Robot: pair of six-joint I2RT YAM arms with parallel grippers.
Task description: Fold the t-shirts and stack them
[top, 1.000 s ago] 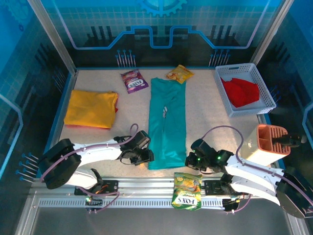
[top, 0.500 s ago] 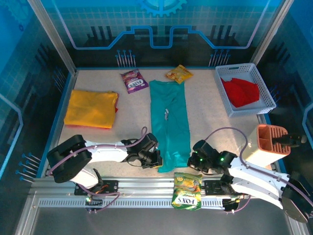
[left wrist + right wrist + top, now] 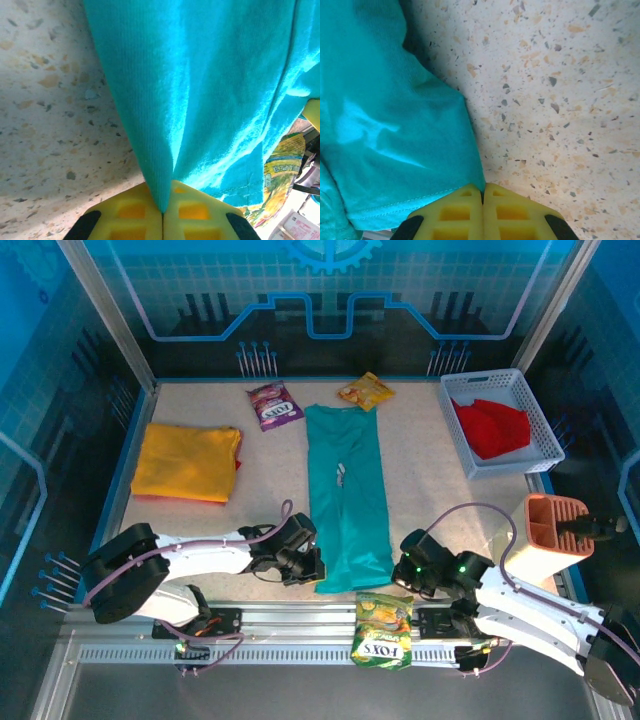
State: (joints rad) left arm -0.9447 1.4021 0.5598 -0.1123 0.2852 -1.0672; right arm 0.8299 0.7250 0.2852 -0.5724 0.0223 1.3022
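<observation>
The teal t-shirt [image 3: 347,490] lies as a long narrow strip down the middle of the table, white lettering facing up. My left gripper [image 3: 316,571] is shut on its near left corner; up close the teal t-shirt [image 3: 210,90] rises out of the closed yellow fingers [image 3: 125,212]. My right gripper [image 3: 400,573] is shut on the near right corner, the teal t-shirt [image 3: 385,125] pinched at the tips of its fingers [image 3: 515,210]. A folded yellow-orange t-shirt [image 3: 186,461] rests at the left. The red t-shirt [image 3: 492,426] sits bunched in the grey basket [image 3: 546,436].
A purple snack packet [image 3: 274,404] and an orange packet [image 3: 366,391] lie at the back near the shirt's far end. A green snack packet [image 3: 383,628] sits on the front rail between the arms. An orange holder [image 3: 552,523] stands at the right.
Both grippers and the near hem of the teal t-shirt have moved a little right from one second ago. The shirt's lower end shifted slightly and the left gripper moved a little left from half a second ago.
</observation>
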